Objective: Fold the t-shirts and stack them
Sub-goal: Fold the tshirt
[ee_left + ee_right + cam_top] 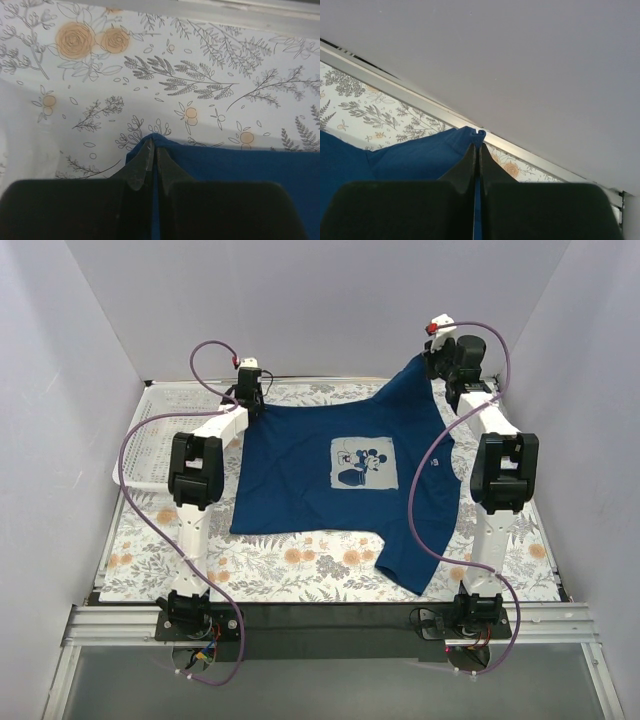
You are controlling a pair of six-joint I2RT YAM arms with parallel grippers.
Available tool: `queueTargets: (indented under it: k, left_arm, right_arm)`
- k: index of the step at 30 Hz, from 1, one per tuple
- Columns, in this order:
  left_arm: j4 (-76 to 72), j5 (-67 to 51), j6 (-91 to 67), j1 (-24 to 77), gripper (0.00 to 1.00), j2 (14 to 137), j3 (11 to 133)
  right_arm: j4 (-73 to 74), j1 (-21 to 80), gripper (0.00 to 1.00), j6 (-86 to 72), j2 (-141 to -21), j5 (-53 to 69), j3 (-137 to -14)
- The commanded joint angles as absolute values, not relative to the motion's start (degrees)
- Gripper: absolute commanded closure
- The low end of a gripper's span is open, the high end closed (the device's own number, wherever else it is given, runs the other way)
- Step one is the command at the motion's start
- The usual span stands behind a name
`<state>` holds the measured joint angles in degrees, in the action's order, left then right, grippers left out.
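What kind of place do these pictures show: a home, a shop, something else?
Most likely a robot test booth, not a home: plain white walls stand close on three sides, two robot arms are bolted to a frame, and a navy t-shirt is spread over a flowered cloth.

L arm (195,470) and R arm (503,472) reach fwd, elbows bent, 1 each side of t-shirt (300,475). L gripper (152,146): jaws closed, pinching t-shirt's far-left corner, held low. R gripper (479,146): jaws closed, pinching t-shirt's far-right corner, held higher than L.
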<state>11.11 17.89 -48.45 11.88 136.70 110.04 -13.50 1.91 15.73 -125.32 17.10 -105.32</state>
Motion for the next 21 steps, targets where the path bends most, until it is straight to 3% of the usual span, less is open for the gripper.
queueTargets:
  k: [1, 13, 21]
  left_arm:
    - [12.5, 17.8, -48.3, 11.9, 1.00, 136.8, 112.8]
    - [9.2, 17.3, -46.3, 11.6, 1.00, 133.1, 109.3]
    - [2.6, 16.0, -44.6, 11.6, 1.00, 125.0, 97.2]
  right_arm:
    - [-15.4, 1.1, 0.99, 14.5, -121.3, 19.2, -102.9]
    - [-17.3, -4.6, 0.99, 10.8, -112.5, 29.4, -93.1]
    - [-17.5, -6.3, 0.99, 11.5, -107.8, 41.2, -84.8]
